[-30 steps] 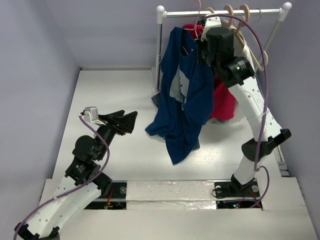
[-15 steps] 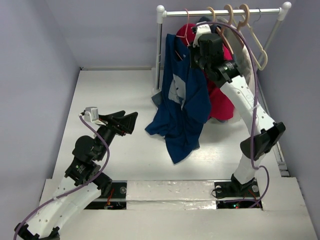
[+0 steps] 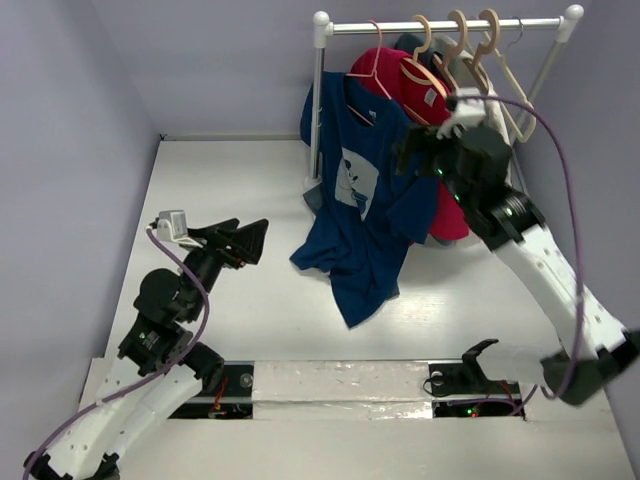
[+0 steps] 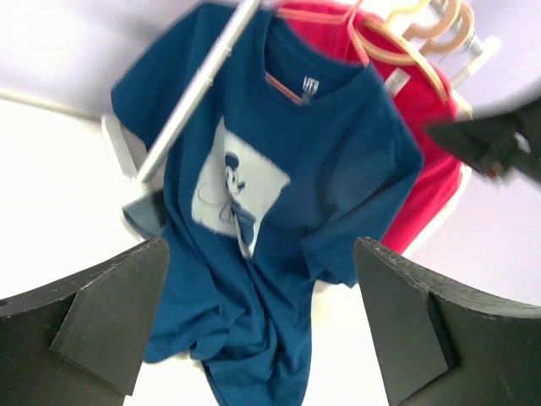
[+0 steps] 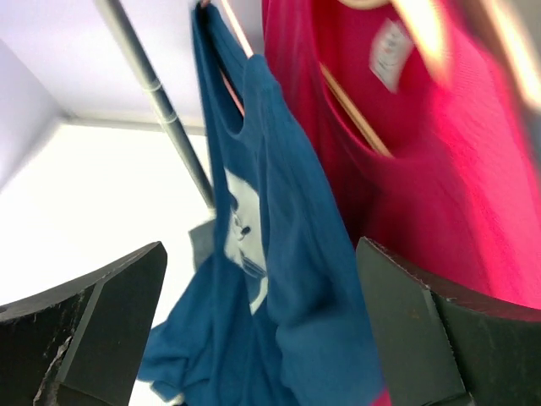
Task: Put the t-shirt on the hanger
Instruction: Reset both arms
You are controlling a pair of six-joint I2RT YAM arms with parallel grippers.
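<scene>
Navy t-shirt [image 3: 372,215], pale graphic [image 3: 352,178]; seemingly pink hanger [image 3: 377,57]

White arm shells [image 3: 545,265], black joints [image 3: 160,296], purple cables [image 3: 572,205]; claw fingers [image 4: 106,326] seemingly black.

Pink hanger [image 3: 377,50] largely hidden by t-shirt [image 3: 365,200]

One navy t-shirt [image 3: 370,200], one red t-shirt [image 3: 385,68], one pink hanger [image 3: 374,40], three beige hangers [image 3: 500,70], one rack [image 3: 318,100].
</scene>
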